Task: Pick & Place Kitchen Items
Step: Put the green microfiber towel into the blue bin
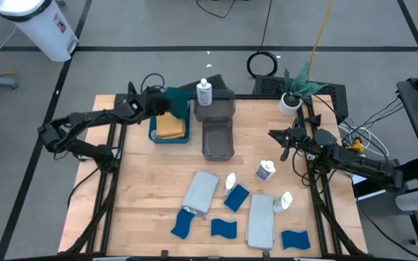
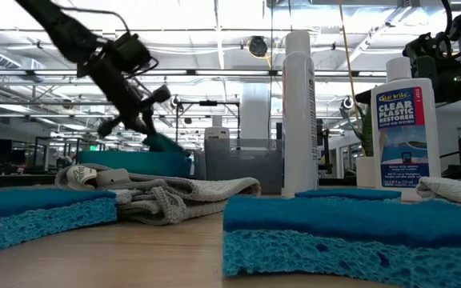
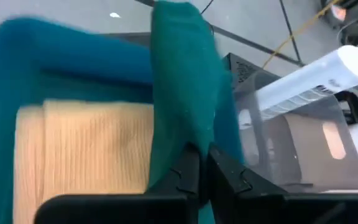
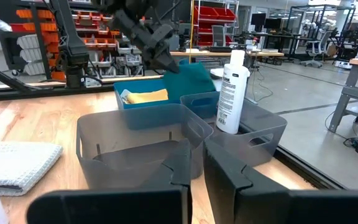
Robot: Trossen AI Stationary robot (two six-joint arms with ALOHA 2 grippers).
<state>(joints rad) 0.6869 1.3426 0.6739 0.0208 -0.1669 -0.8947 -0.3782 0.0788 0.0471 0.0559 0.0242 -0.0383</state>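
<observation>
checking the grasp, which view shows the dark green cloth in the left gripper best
The left wrist view: the dark green cloth fills it, pinched by the left gripper over the blue tray. High, low and right wrist views show only a small green patch.

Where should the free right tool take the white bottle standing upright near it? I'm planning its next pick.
Grip the bottle across its round body, coming in level from the side. It stands upright on the table with clear wood on both sides, so the fingers can straddle it. The right tool hovers just beyond it.
</observation>
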